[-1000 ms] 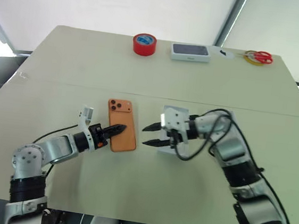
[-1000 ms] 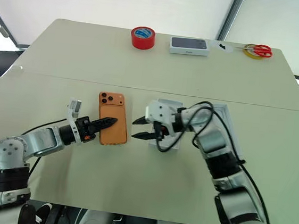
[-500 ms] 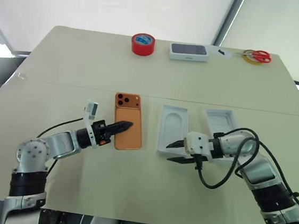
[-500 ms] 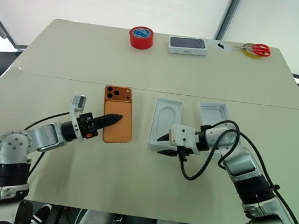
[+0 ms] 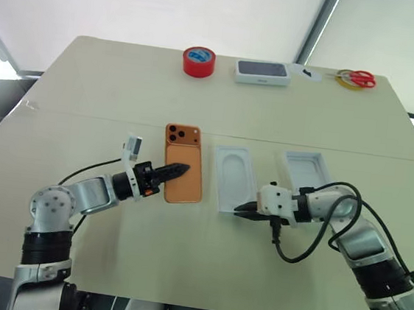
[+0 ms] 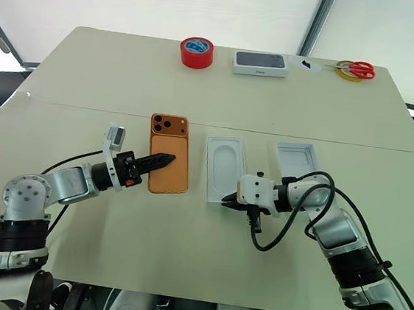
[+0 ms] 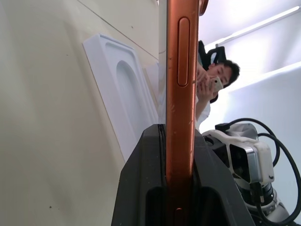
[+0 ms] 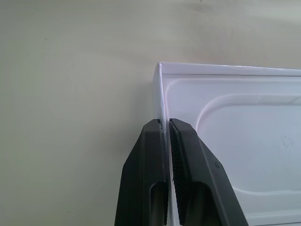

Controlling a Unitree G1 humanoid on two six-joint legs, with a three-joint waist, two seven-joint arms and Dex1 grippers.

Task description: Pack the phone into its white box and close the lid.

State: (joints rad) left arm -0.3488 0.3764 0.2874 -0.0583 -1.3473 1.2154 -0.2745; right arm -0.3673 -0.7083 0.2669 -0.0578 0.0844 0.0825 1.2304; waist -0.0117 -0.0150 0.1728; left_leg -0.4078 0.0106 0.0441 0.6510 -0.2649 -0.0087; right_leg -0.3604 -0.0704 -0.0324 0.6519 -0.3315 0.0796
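Left tool (image 5: 183, 169): we've got it clamped on the phone (image 5: 183, 173).
Right tool (image 5: 240, 209): we're pinched tight on the white box (image 5: 234, 180) near wall.

Beige table (image 5: 87, 98) carries red tape (image 5: 199, 60), scissors (image 5: 357, 78), two white trays (image 5: 234, 178).

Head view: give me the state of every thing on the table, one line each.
phone: back up, out of the box, left side pinched in the left fingers.
box: open, no phone inside, near wall pinched by the right fingers.
lid: off, hollow side up, beside the box.
far box: closed.
tape: lying flat.
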